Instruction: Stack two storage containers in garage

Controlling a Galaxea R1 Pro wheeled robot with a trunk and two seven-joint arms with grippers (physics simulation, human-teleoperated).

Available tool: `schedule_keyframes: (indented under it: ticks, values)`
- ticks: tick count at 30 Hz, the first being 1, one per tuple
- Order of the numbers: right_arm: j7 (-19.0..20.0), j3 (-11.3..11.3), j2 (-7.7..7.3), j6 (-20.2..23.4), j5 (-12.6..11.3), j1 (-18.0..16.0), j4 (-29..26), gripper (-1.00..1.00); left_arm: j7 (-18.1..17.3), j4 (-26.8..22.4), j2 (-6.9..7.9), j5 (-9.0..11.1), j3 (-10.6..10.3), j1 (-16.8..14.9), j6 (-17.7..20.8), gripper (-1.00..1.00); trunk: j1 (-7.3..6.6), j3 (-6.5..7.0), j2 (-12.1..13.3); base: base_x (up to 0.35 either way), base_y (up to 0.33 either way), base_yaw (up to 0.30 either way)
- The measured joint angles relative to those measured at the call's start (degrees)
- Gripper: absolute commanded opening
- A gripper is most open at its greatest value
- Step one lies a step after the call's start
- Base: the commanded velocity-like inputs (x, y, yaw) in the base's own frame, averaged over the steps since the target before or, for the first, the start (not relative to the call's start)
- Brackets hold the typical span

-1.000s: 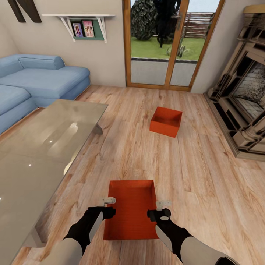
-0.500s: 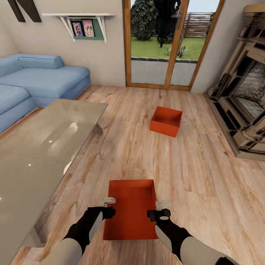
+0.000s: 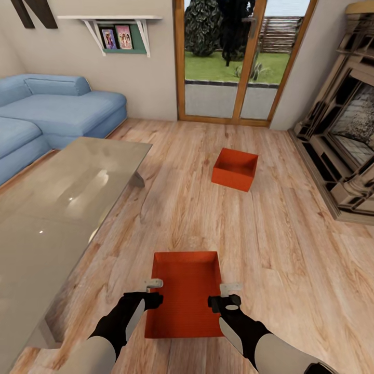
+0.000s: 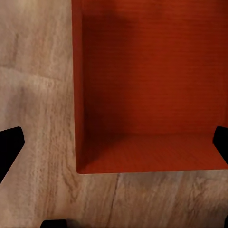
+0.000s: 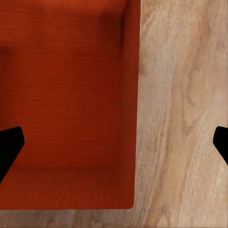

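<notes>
In the head view, a red-orange rectangular plastic bin [image 3: 184, 293] is seen on the light wood-plank floor [image 3: 270, 244], flanked by the left hand [image 3: 153, 292] and right hand [image 3: 223, 294]; a second matching bin [image 3: 235, 170] is set well apart near the glass doors. In the left wrist view, fingers [image 4: 9, 147] are spread across the bin's wall. In the right wrist view, fingers [image 5: 9, 145] are likewise spread astride the wall.

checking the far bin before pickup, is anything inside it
No, the head view shows the far container on the wood floor with a bare orange interior.

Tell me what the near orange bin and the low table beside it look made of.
Near bin: probably plastic, matte red-orange with a fine ribbed texture and thin straight walls. Coffee table: seemingly glass, its glossy top showing light reflections and a leg through it.
</notes>
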Motion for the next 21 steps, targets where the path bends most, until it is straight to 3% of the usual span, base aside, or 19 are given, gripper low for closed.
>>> schedule_keyframes:
  ticks: [10, 21]
  values:
    - [-0.1, 0.1, -0.25, 0.0, 0.1, 0.0, 0.0, 1.0, 0.0, 0.1, 0.0, -0.1, 0.0, 0.0, -0.1, 1.0, 2.2, -1.8, -4.0, 0.0, 0.0, 0.0]
    - [-0.1, 0.1, -1.33, -0.3, 0.0, -0.1, 0.0, 1.0, 0.3, -1.7, 0.32, -0.3, 0.0, 0.0, -0.1, 1.0, 2.2, -1.8, -4.0, 0.0, 0.0, 0.0]
